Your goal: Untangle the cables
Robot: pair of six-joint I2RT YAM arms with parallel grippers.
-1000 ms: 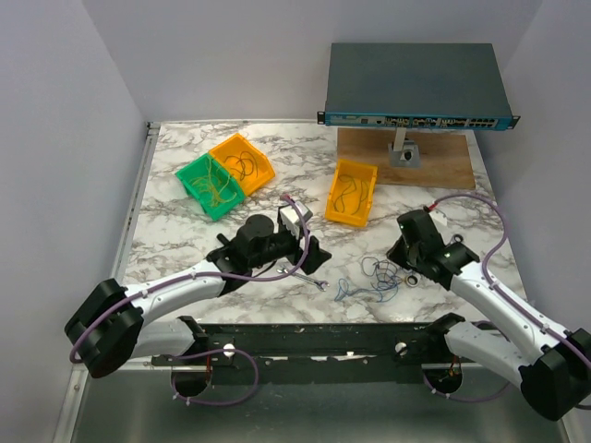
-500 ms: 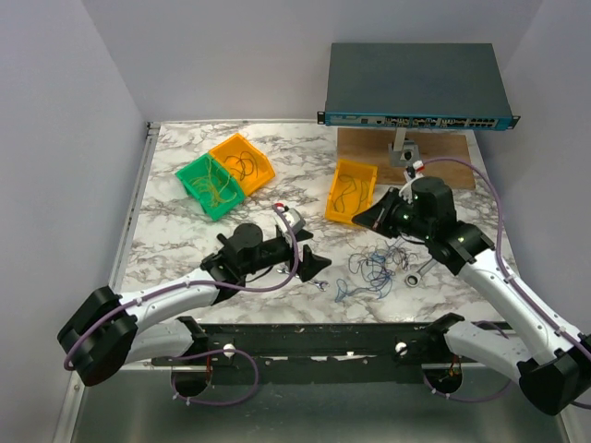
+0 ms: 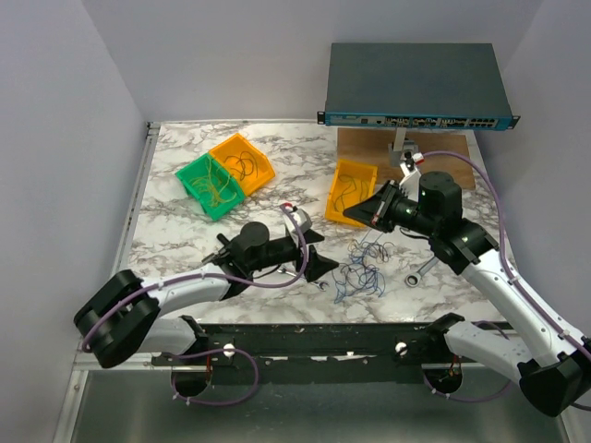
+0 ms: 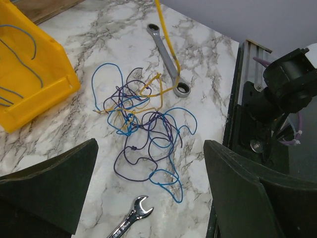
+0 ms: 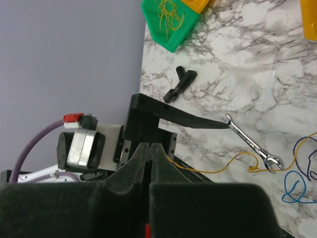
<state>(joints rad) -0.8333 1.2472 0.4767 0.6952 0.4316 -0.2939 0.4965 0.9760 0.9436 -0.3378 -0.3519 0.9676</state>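
The cables, a loose knot of hair-thin blue, purple and yellow-orange wires, lie on the white marbled surface near its front edge, between the two arms. From above, the left hand sits just to their left with its fingers spread wide and nothing between them. The right hand hangs over the tangle's far side, clamped on thin strands that rise to it from the heap. Just behind it stands a yellow plastic bin. A green bin and an orange bin sit side by side at the far left, all three with wires inside. A silver ring spanner lies just right of the tangle, and a small silver open-ended wrench lies just left of it.

Through the left wrist camera, the tangle lies flat ahead of the spread black fingers. One yellow strand climbs straight out of the top of the view, crossing the ring spanner.

Through the right wrist camera, the two black pads are pressed tight together. A yellow-orange strand comes out from between them and runs right, passing the end of the small wrench into the tangle. A small black plastic piece lies on the marble farther off.
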